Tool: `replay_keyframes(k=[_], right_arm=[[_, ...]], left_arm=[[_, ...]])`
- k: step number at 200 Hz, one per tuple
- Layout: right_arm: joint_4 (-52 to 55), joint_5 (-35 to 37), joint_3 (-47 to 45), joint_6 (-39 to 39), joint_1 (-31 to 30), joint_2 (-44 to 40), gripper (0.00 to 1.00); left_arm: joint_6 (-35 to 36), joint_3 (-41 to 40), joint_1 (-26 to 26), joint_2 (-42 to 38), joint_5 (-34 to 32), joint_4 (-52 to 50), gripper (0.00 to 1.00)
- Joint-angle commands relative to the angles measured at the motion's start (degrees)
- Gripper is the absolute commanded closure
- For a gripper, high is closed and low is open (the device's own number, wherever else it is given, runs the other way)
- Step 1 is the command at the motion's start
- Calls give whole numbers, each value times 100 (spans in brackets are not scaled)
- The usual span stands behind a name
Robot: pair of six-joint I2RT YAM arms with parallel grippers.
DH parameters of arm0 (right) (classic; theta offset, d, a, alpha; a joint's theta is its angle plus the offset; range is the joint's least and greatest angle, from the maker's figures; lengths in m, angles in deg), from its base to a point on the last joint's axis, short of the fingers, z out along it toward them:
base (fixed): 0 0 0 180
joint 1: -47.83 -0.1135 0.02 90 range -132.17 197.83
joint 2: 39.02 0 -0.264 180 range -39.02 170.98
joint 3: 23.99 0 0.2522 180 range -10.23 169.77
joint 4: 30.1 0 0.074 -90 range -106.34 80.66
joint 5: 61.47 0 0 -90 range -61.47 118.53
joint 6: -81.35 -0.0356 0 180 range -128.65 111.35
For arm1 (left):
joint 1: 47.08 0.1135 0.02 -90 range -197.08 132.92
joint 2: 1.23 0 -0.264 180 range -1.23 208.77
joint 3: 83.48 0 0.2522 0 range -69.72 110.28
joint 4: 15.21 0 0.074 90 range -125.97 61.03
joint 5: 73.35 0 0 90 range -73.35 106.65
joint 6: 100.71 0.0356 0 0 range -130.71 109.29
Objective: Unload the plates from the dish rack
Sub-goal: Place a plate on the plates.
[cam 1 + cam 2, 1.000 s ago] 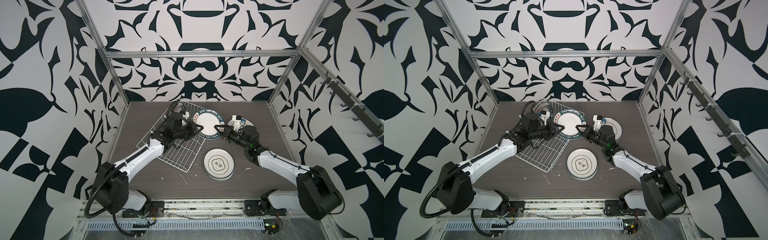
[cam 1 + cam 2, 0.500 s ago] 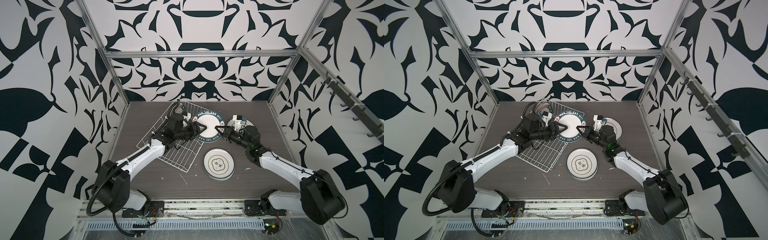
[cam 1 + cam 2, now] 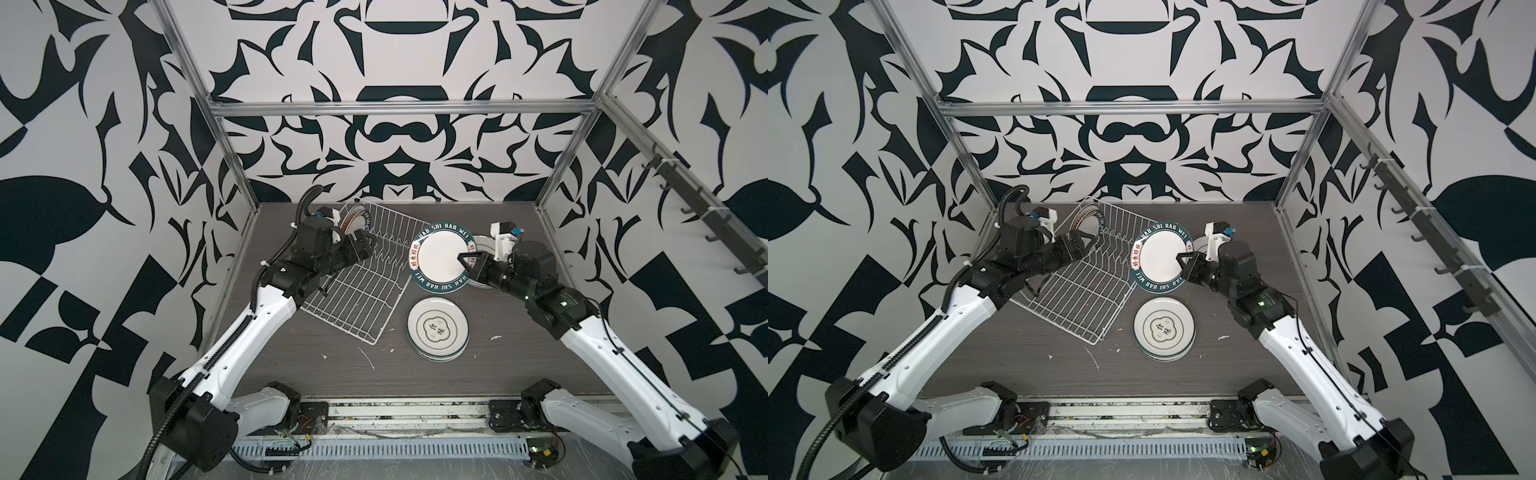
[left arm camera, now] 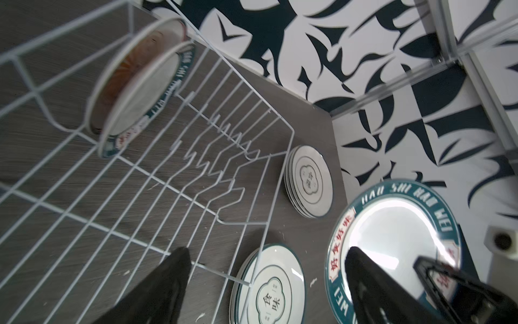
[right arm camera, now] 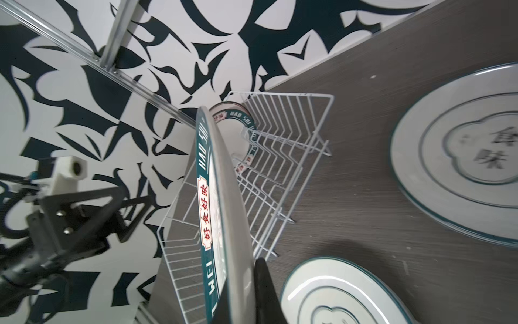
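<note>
My right gripper [image 3: 464,260] [image 3: 1183,260] is shut on the rim of a teal-rimmed plate [image 3: 438,259] [image 3: 1158,262] [image 5: 221,224] lettered HAO SHI HAO WEI. It holds the plate tilted in the air beside the right edge of the white wire dish rack [image 3: 353,299] [image 3: 1075,295] [image 5: 280,157]. My left gripper [image 3: 365,242] [image 3: 1084,242] [image 4: 267,249] stands open over the rack, holding nothing, left of the held plate [image 4: 392,230]. Two plates [image 3: 353,220] [image 3: 1086,220] [image 4: 134,92] [image 5: 232,123] stand upright at the rack's far end.
A stack of cloud-emblem plates [image 3: 437,328] [image 3: 1165,328] [image 4: 269,297] [image 5: 344,297] lies on the table right of the rack's near corner. A second stack [image 3: 484,245] [image 4: 308,182] [image 5: 459,151] lies further back, partly behind the held plate. Aluminium frame posts and patterned walls close in the table.
My left gripper has opened, let go of the teal-rimmed plate and drawn back to the left over the rack. The right gripper now holds the plate alone and has carried it slightly right.
</note>
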Motion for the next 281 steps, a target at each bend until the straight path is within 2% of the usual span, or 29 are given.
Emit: replay_keyframes(k=[1, 36, 75, 103, 212, 228, 281], right_arm=[[1184, 680, 198, 297, 21, -227, 100], [1990, 812, -47, -57, 21, -450, 100], [2685, 706, -392, -189, 21, -579, 100], [2765, 519, -676, -219, 21, -589, 100], [2409, -5, -1343, -320, 21, -258, 100], [2362, -65, -1430, -334, 21, -220, 98], [2159, -178, -1649, -356, 21, -36, 83]], left_arm=[[731, 250, 2, 125, -1490, -1113, 8], [891, 414, 6, 387, -2582, -1444, 4], [955, 677, 7, 981, -2840, -1760, 1], [982, 788, 4, 1167, -2984, -1868, 1], [1105, 621, 3, 936, -2466, -1473, 1], [1105, 643, 3, 936, -2449, -1486, 1], [1114, 590, 9, 922, -2266, -1403, 1]])
